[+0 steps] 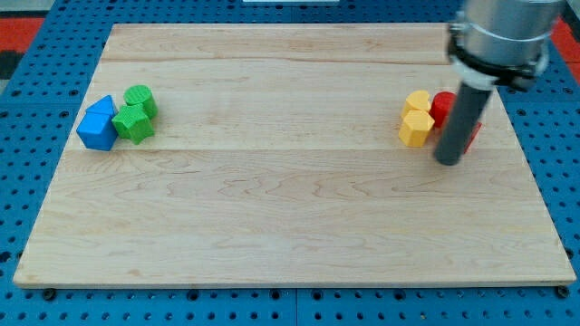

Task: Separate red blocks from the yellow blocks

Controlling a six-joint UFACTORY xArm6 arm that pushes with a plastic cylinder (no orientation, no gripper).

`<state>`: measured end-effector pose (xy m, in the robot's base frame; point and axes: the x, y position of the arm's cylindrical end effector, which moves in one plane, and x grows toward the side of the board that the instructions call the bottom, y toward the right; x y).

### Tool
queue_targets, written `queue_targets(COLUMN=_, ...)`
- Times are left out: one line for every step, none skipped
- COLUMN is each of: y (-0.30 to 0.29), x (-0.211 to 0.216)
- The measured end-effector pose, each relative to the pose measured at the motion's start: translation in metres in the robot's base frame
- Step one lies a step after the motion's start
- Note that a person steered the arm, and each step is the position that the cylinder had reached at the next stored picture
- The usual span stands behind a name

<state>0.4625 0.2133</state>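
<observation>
Wood of the board fills the nearest stretch of the view, bare along the view's bottom, with a blue pegboard surface framing it on all sides. Farther up and toward the view's right, my tip rests on the board; it is a plain dark rod with no jaws, so nothing on it opens or closes, and it grips nothing. Just above and to the view's right of my tip lies one red block, mostly hidden behind the rod, its shape impossible to make out. A second red block sits directly above my tip, also partly covered by the rod. Immediately to the view's left of my tip, a yellow hexagonal block sits just beside the rod, and a second yellow block touches it from above. Reds and yellows are packed close in one cluster, the upper red right against the yellows. Far to the view's left of my tip, well apart, sit two blue blocks and two green blocks, one lower and one upper, all bunched together.
</observation>
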Motion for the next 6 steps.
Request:
queue_targets(y=0.019, x=-0.007)
queue_targets(y=0.025, x=-0.029)
queue_targets(y=0.025, x=-0.054)
queue_targets(y=0.010, x=-0.091)
queue_targets(y=-0.026, x=-0.114)
queue_targets(y=-0.050, x=-0.115)
